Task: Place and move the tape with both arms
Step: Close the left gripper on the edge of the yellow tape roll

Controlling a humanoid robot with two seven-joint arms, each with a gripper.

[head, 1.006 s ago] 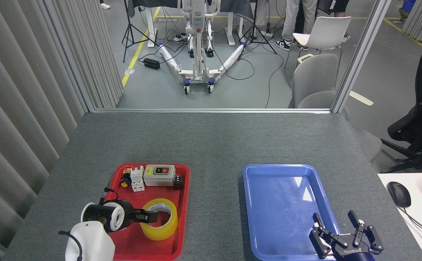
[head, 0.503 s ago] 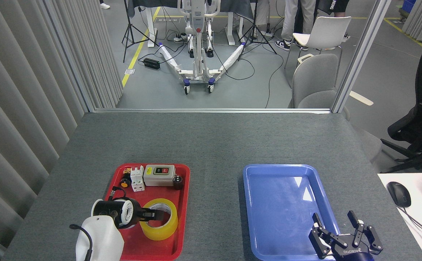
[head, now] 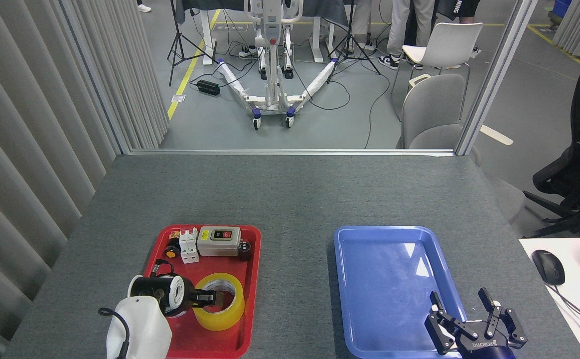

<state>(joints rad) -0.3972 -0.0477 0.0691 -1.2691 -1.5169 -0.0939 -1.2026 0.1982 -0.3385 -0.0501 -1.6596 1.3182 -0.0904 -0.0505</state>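
Note:
The yellow tape roll [head: 221,319] lies flat in the near half of the red tray [head: 251,289], its white printed core facing up. My left gripper [head: 209,298] comes in from the left. Its dark fingers [head: 205,297] reach over the roll's left rim toward the core. They are wide open, and I cannot make out whether they hold the roll. My right gripper [head: 458,300] hangs open over the near right corner of the blue tray [head: 369,259], fingers spread, holding nothing.
At the far end of the red tray are a grey switch box [head: 218,241], white breakers [head: 189,246] and small black parts [head: 244,250]. A white desk with a mouse [head: 548,266] stands to the right. A curtain wall runs along the left.
My left gripper has moved right, so its fingers reach further over the tape's left rim. The tape, trays and right gripper have stayed where they were.

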